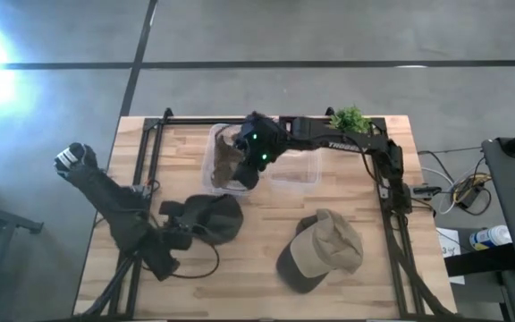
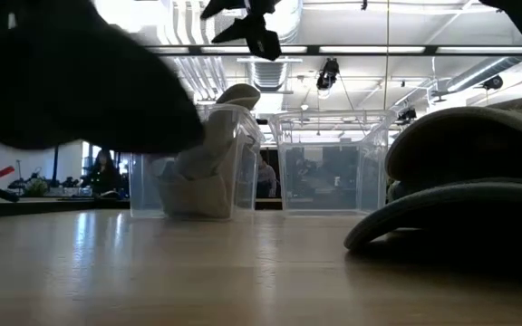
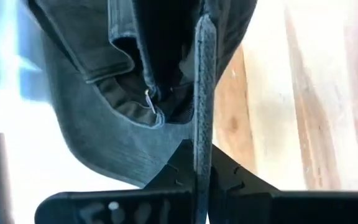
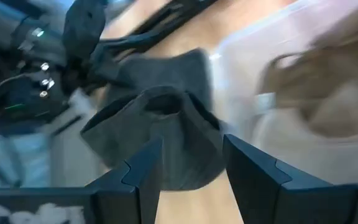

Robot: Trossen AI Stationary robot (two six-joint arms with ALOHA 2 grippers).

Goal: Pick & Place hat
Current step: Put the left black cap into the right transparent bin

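A dark grey hat (image 1: pixel 215 217) is near the table's left front, and my left gripper (image 1: pixel 182 226) is shut on it; in the low view the hat (image 2: pixel 62 72) hangs clear of the table. A tan hat (image 1: pixel 226 161) lies inside the left clear bin (image 1: pixel 211 148). My right gripper (image 1: pixel 252 173) is open over that bin's right side and touches nothing; its fingers (image 4: pixel 143 171) stand apart in its wrist view. A tan and olive cap (image 1: pixel 325 250) rests on the table at right front. My left gripper (image 3: pixel 202 124) pinches the dark hat's edge (image 3: pixel 166 109) between its two fingers, close to the strap buckle (image 3: pixel 149 99). The fingers come steeply down from the table's left. The hat is lifted clear of the table and hangs beside and below the fingers.
A second clear bin (image 1: pixel 295 172) stands right of the first, with nothing showing inside it. A small green plant (image 1: pixel 350 118) sits at the far right corner. A black frame (image 1: pixel 150 152) runs along the table's sides. Bare wood lies between the bins and the hats.
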